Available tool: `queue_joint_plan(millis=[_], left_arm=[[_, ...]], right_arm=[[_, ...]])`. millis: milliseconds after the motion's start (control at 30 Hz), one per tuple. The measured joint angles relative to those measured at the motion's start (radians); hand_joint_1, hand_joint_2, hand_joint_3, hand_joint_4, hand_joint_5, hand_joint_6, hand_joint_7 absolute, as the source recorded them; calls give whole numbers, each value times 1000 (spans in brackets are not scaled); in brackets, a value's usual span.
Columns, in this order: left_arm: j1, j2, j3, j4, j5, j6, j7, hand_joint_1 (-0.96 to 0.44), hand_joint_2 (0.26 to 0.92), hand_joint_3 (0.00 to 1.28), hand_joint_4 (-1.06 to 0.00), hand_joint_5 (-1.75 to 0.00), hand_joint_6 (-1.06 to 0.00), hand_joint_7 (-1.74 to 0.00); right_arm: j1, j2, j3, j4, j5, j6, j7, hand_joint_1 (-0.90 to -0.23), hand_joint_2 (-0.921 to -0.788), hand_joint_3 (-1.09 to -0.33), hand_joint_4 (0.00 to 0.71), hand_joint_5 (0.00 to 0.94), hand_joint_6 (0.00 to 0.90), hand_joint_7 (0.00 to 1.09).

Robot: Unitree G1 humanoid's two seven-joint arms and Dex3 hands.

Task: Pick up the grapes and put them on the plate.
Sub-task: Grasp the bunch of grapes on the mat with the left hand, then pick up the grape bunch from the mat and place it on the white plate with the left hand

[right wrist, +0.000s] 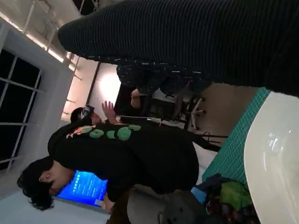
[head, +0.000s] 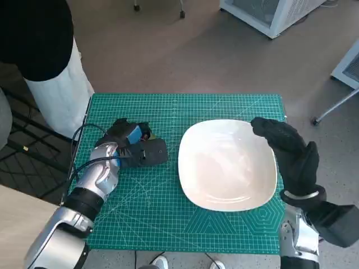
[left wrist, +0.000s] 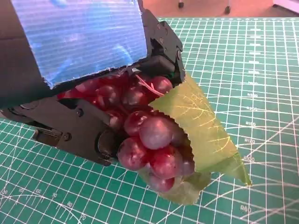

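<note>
Left hand sits on the mat, left of the plate. From above the grapes barely show; the left wrist view reveals fingers wrapped around the grapes, leaf sticking out. Right hand hovers over the plate's right rim, fingers loosely apart, holding nothing.

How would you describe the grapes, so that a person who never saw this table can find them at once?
Look at the green cutting mat, left of the big white plate. There the left hand grips the grapes: a bunch of dark red, shiny, round berries with a yellow-green leaf at its side. Nothing else on the mat is red.
</note>
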Motion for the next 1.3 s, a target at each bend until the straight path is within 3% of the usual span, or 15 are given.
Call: queue_joint_plan(millis=[700, 1300], left_arm=[[33, 10, -1, -70, 0, 31, -10, 1, 920, 89, -655, -1263, -616, -1109], [145, 85, 30, -402, 4, 157, -125, 1, 921, 91, -631, -1344, -652, -1013]], right_arm=[[-6, 2, 8, 0, 2, 3, 0, -534, -921, -608, 359, 0, 285, 0], [-15, 6, 13, 7, 14, 5, 1, -530, -921, -609, 358, 0, 285, 0]])
